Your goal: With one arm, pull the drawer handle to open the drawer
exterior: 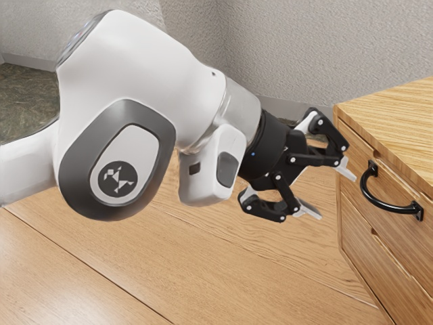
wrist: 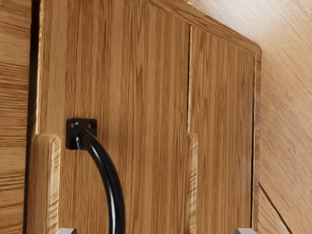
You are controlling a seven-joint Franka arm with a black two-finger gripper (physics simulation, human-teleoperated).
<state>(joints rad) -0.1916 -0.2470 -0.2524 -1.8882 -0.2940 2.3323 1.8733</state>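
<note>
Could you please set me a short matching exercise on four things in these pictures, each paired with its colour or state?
Things:
1. gripper
2. handle
3. arm
4. drawer

Descriptions:
a. white
b. wood-grained
c. open, short of the handle
d. black curved bar

Pairs: 1-c; 2-d; 3-a; 4-b

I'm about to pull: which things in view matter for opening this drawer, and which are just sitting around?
For the job:
black handle
top drawer, which carries it
gripper, open, just short of the handle

Just there:
lower drawer
cabinet top
wooden surface under the arm
wall
speckled mat behind the arm
</note>
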